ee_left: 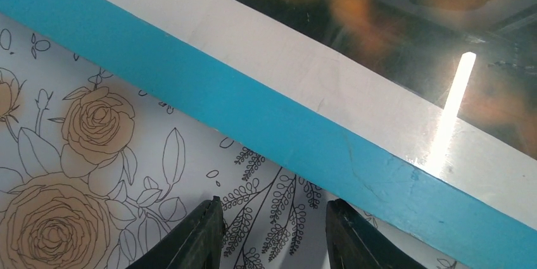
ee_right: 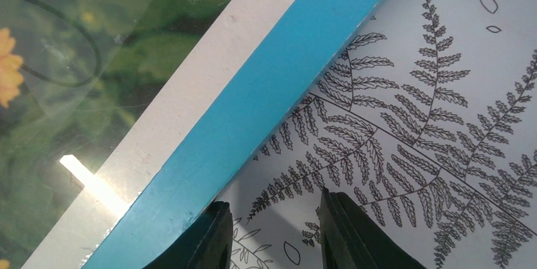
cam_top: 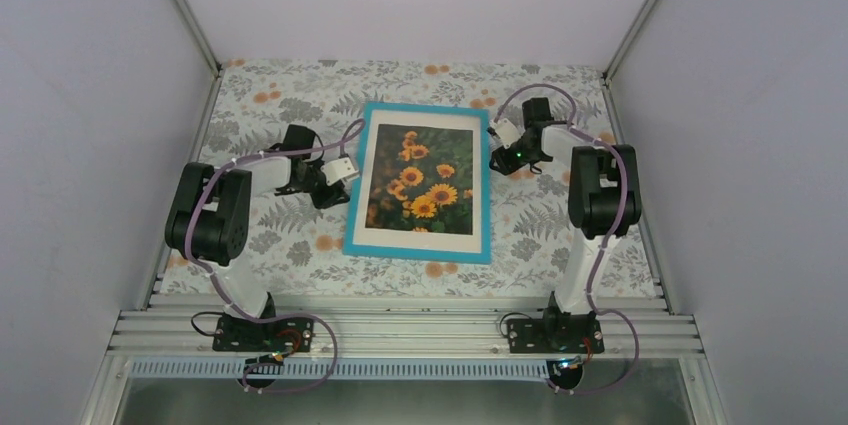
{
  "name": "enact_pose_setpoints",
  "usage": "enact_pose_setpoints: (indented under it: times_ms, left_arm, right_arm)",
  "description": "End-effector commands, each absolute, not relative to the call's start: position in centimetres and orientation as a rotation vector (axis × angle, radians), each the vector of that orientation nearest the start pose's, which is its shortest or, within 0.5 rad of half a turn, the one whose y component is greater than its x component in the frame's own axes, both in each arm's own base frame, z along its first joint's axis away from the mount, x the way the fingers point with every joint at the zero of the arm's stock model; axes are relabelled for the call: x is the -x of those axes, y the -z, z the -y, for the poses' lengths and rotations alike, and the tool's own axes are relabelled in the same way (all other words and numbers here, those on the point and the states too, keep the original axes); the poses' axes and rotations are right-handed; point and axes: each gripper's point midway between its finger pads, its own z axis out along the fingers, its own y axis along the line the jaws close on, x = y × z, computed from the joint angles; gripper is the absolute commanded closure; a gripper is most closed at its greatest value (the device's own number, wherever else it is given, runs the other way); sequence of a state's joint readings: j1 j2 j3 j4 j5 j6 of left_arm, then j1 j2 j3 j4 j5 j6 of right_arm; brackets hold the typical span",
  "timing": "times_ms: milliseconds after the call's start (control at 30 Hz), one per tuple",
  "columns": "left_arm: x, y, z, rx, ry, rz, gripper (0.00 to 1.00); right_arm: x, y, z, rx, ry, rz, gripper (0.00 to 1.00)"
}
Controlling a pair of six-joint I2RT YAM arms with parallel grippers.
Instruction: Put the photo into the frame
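The photo (cam_top: 420, 177) sits in the frame (cam_top: 420, 248); the job looks done. My left tool (ee_left: 273, 209) and right tool (ee_right: 272, 209) gape empty; next, I'd lift clear.

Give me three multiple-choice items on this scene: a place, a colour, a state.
1. Where is the sunflower photo relative to the frame? A) loose beside it B) inside it, behind the mat C) lifted above it
2. Frame's front colour? A) red B) turquoise-blue C) black
3. Left gripper and right gripper are: A) both open, empty B) both shut on the frame C) one open, one shut
Answers: 1 B, cream mat borders the print; 2 B, blue rim in every view; 3 A, fingers stand apart over the tablecloth.
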State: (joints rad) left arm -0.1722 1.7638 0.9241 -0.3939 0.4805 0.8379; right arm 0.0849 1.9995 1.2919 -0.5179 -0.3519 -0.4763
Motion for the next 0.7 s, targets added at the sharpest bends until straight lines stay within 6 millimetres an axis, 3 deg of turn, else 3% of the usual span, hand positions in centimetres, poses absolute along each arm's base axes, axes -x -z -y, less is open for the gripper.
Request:
enact_pose_setpoints:
  times_ms: [0,200,333,433,533,667]
  left_arm:
    - [-29.2,-0.1,14.5,-1.398,0.634,-2.344,0.58]
    - [-29.9,-0.1,14.0,-1.377,0.608,-2.365,0.58]
    - [-32.0,-2.3,13.3,-1.322,0.538,-2.328,0.55]
    - [-34.8,-5.4,12.5,-1.242,0.464,-2.294,0.47]
    - [-38.3,-10.5,11.8,-1.166,0.397,-2.213,0.35]
    - [-42.4,-17.3,10.4,-1.08,0.264,-2.12,0.03]
  right_arm:
    - [-39.0,0.9,-10.2,0.835,-0.448,-2.72,0.64]
    - [-38.2,0.4,-9.9,0.827,-0.436,-2.719,0.63]
    - [-38.9,-1.6,-9.5,0.821,-0.413,-2.68,0.54]
    - [-40.3,-4.6,-9.1,0.824,-0.382,-2.613,0.46]
    - [-41.8,-7.9,-8.8,0.82,-0.365,-2.546,0.35]
    - [-43.8,-13.3,-8.2,0.801,-0.359,-2.451,0.17]
